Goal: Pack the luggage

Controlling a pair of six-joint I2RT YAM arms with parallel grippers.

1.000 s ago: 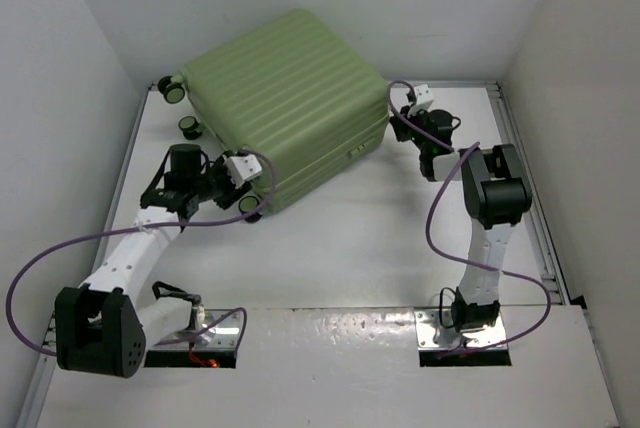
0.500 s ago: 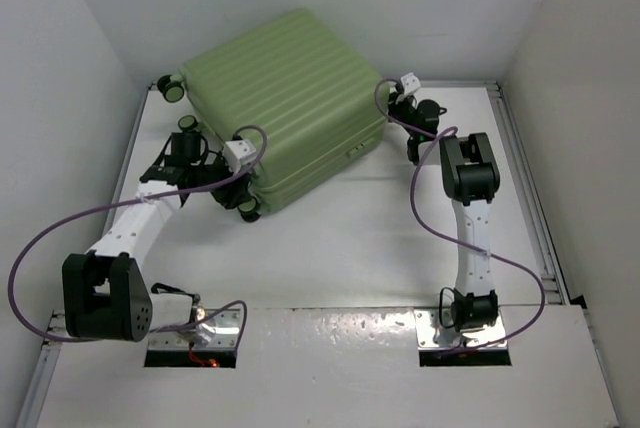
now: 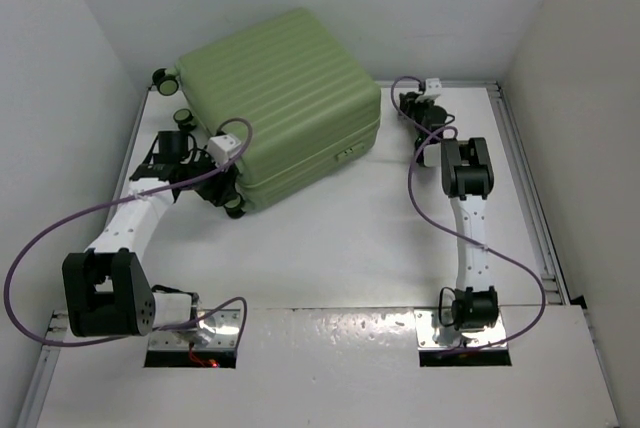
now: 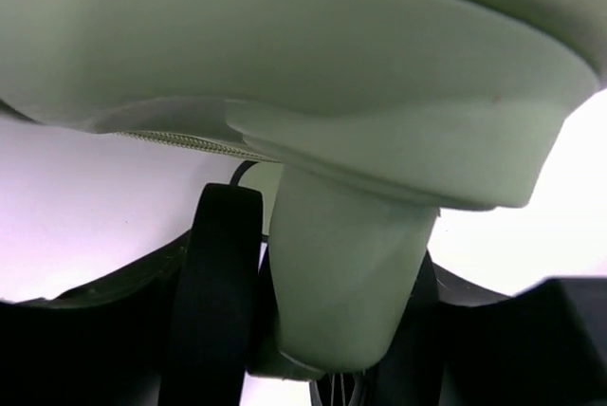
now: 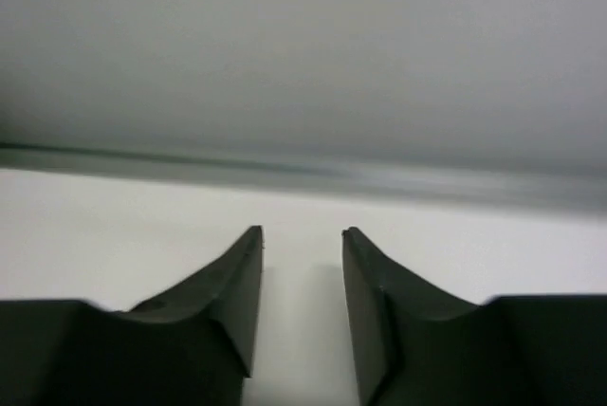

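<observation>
Fingers (image 4: 85, 330) of the left gripper (image 4: 313, 273) are matte black and stand well apart, one on each side of a caster at the near-left corner of the luggage (image 3: 285, 88). They lie close against the caster, but I cannot tell whether they press on it. In the left wrist view the caster is a smooth, rounded light-green housing (image 4: 346, 273) that tapers downward, with a narrow black wheel (image 4: 216, 292) just beside it. Above them the shell bulges in a glossy curved lip, and a fine-toothed zipper (image 4: 180, 142) runs along its seam.

The right gripper (image 5: 302, 245) is black as well. Its fingers (image 5: 218, 302) are curved, taper to blunt tips, and have a narrow gap between them holding nothing. They hover over the white table (image 3: 340, 248), well apart from the luggage and to its right, near the far edge. A blurred grey band lies ahead of them.

The luggage is a light-green hard-shell suitcase. It lies closed and flat on the far left part of the table, turned at an angle, with its broad face up. Parallel ribs run across that face, the corners are rounded, and a seam line circles the side. Small black wheels (image 3: 161, 78) show at its far-left end. Purple cables (image 3: 60, 238) loop along both white arms.
</observation>
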